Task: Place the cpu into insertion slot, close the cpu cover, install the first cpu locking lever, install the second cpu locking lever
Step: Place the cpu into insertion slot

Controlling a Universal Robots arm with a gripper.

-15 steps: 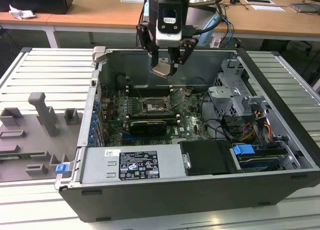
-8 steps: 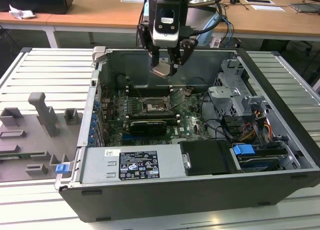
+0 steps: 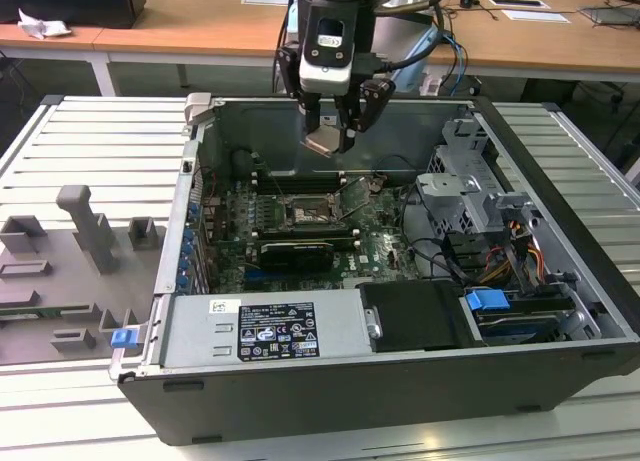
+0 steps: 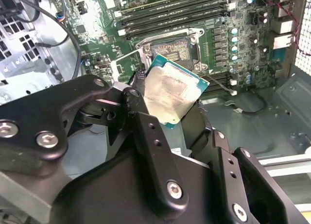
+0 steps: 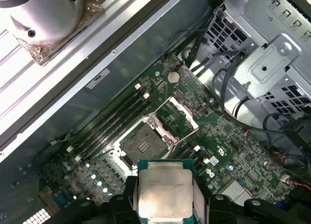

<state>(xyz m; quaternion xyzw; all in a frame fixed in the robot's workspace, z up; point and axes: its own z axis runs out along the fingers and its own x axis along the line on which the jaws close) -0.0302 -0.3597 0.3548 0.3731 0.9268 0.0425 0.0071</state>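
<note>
Exterior view: gripper (image 3: 332, 131) clamped on the cpu (image 3: 325, 143) at opposite edges, chip held high and well apart from the insertion slot (image 3: 305, 216), which lies open beneath it; first wrist view: cpu cover (image 5: 177, 114) hinged back beside the slot.

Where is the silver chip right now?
In the exterior view, the cpu hangs in the gripper over the computer case, above and apart from the insertion slot.

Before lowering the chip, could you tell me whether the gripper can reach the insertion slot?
Probably yes: the cpu cover is swung open, the insertion slot lies bare, and the gripper, shut on the cpu, hangs above with nothing between.
</note>
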